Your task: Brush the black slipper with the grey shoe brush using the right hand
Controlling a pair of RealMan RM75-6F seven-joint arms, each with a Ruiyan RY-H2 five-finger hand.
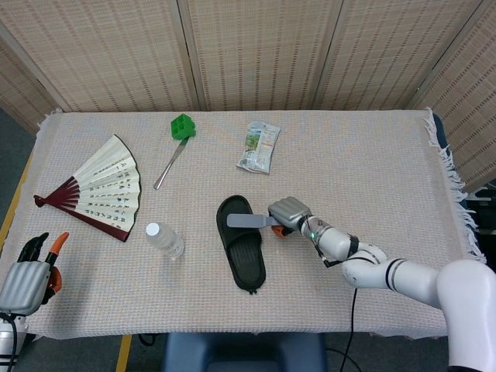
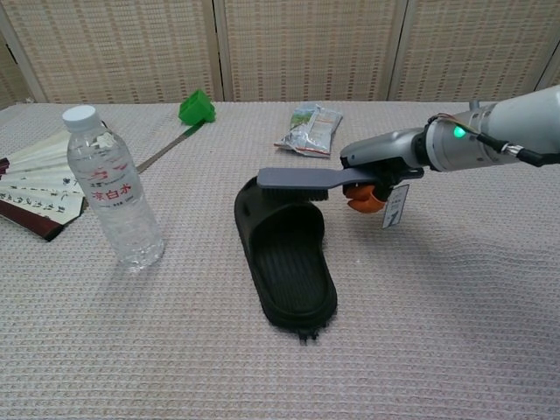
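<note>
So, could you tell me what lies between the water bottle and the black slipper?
Nothing: in the chest view only bare woven tablecloth separates the water bottle from the black slipper. The head view agrees.

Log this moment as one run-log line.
step: brushing | right hand holds grey shoe brush over black slipper strap | left hand idle
</note>
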